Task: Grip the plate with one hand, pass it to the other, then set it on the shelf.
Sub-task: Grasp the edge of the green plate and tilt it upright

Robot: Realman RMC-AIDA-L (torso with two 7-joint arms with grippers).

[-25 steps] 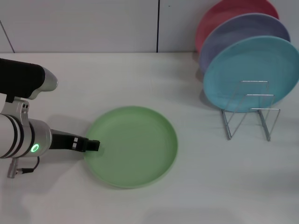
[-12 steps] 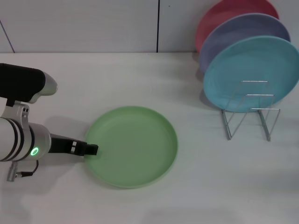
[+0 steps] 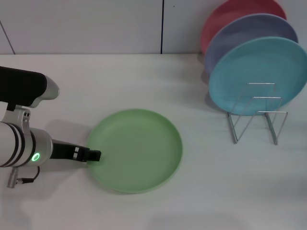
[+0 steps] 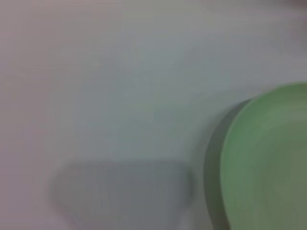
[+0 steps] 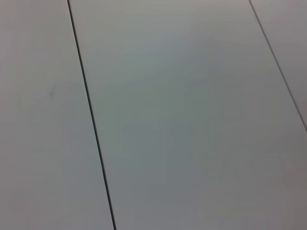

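A white table (image 3: 144,76) meets a pale panelled wall; the green plate (image 3: 135,149) lies flat, the left gripper (image 3: 94,155) at its rim, grip unclear. The left wrist view shows the plate's edge (image 4: 268,163) on the table. The right wrist view shows only wall panels (image 5: 192,115).

- the light green plate (image 3: 135,149) has a matt, smooth face with no pattern; it looks like plastic.
- the turquoise plate (image 3: 259,74), lavender plate (image 3: 249,28) and pink plate (image 3: 225,14) share that same dull, even finish.
- the wire rack (image 3: 256,115) is thin, bright silver metal rod with a slight shine.
- the left hand (image 3: 94,155) is black and matt, seemingly plastic; the arm (image 3: 19,146) behind it is satin silver-white metal with black rings and a black sleeve higher up.
- the tabletop (image 3: 144,81) is white, smooth, and softly matt, taking only faint shadows.
- the wall panels (image 5: 192,115) look flat, smooth, pale grey, with thin dark seams.
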